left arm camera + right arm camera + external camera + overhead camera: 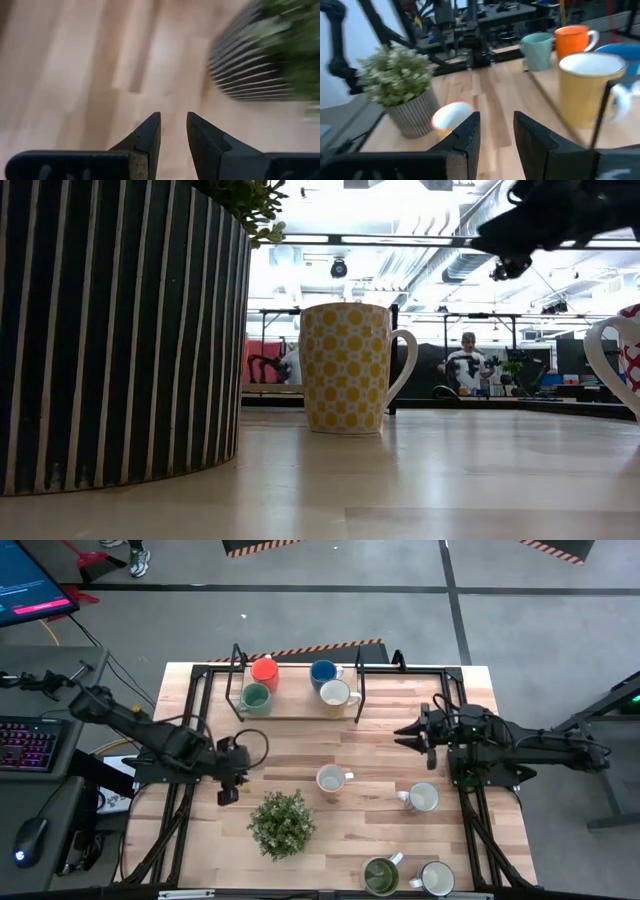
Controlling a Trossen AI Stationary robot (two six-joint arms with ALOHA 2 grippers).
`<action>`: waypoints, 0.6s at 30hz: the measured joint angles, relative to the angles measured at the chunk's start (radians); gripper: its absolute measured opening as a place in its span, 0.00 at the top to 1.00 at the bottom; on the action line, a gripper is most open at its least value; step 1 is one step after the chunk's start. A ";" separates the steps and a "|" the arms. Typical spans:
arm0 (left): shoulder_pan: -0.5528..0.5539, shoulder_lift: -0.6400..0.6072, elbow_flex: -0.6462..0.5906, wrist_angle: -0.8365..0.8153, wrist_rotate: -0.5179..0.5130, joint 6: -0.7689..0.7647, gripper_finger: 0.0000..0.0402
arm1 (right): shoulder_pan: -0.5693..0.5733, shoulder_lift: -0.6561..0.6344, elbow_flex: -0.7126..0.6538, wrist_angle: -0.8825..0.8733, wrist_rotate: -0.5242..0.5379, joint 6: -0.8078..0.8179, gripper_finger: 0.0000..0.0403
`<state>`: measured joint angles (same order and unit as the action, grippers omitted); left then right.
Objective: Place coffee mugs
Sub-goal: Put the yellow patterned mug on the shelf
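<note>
Four coffee mugs stand on a low rack (300, 716) at the table's far side: orange (264, 671), teal (255, 698), blue (323, 672) and cream (335, 694). Upright on the tabletop are a white mug (330, 779) at the middle, another white one (424, 797) to its right, and an olive-green mug (380, 875) and a white mug (436, 879) at the near edge. My left gripper (228, 795) hangs open over bare wood left of the plant, slanting down, with nothing between its fingers (173, 120). My right gripper (402, 732) is open and almost level, right of the rack, pointing toward the table's left (496, 120).
A bushy potted plant (282, 823) in a striped pot (120, 330) stands near the middle front, between my left gripper and the central white mug. The rack's black frame posts (360, 690) rise at the far side. Bare wood lies between the rack and the loose mugs.
</note>
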<state>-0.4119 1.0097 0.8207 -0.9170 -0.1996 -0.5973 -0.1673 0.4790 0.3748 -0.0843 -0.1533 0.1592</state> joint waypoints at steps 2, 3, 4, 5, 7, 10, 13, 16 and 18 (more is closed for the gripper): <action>-0.004 -0.025 -0.048 0.000 -0.054 -0.035 0.80 | 0.000 0.064 0.044 -0.003 0.007 -0.023 0.75; -0.004 -0.034 -0.066 0.001 -0.081 -0.045 0.80 | 0.000 0.102 0.073 -0.004 0.013 -0.031 0.75; -0.004 -0.040 -0.079 0.002 -0.106 -0.048 0.80 | 0.000 0.143 0.104 -0.013 0.016 -0.041 0.75; -0.004 -0.045 -0.090 0.007 -0.133 -0.049 0.80 | 0.000 0.188 0.140 -0.038 0.021 -0.054 0.75; -0.004 -0.050 -0.114 0.048 -0.191 -0.047 0.80 | 0.000 0.276 0.220 -0.103 0.030 -0.079 0.75; -0.003 -0.049 -0.148 0.142 -0.237 -0.011 0.80 | 0.000 0.422 0.361 -0.246 0.031 -0.159 0.75; -0.001 -0.048 -0.182 0.222 -0.239 0.030 0.80 | 0.000 0.561 0.498 -0.393 0.030 -0.231 0.75; -0.001 -0.048 -0.204 0.232 -0.238 0.025 0.80 | 0.000 0.685 0.620 -0.513 0.005 -0.247 0.75; -0.001 -0.048 -0.205 0.220 -0.238 0.024 0.80 | 0.000 0.761 0.678 -0.568 -0.052 -0.259 0.75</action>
<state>-0.4126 0.9615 0.6155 -0.6968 -0.4381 -0.5729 -0.1670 1.2396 1.0532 -0.6520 -0.2055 -0.1002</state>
